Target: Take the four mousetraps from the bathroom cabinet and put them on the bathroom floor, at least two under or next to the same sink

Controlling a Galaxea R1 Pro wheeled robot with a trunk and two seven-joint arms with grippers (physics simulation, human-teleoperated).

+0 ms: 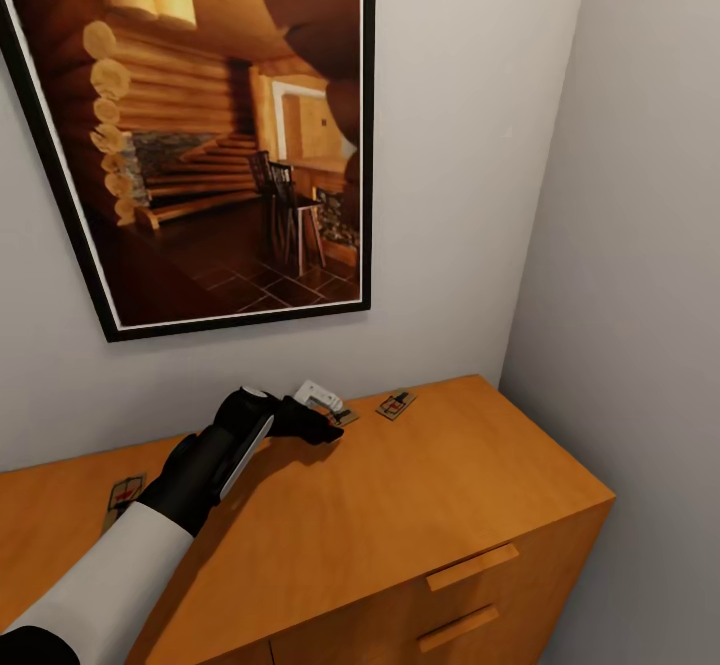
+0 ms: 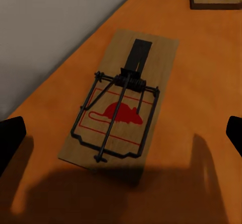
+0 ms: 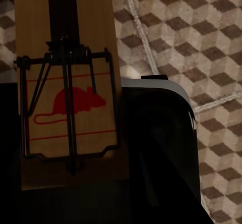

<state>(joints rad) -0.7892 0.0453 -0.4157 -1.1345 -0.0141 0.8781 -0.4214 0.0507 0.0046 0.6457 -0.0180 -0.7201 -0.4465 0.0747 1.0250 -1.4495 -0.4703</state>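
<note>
Mousetraps mostly not yet placed: right gripper [image 3: 75, 183] clamps one mousetrap [image 3: 68, 82] above bathroom floor [image 3: 201, 32]; left gripper [image 2: 121, 133], fingers apart, straddles another [image 2: 121, 103] near cabinet [image 1: 400, 505] top's back edge. You still have two more there.

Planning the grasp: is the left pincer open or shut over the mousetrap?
Open: the left pincer has fingertips wide apart at either side of the mousetrap, not touching it.

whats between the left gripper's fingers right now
A mousetrap lies flat on the cabinet top between the open left gripper fingers, untouched, in the left wrist view.
</note>
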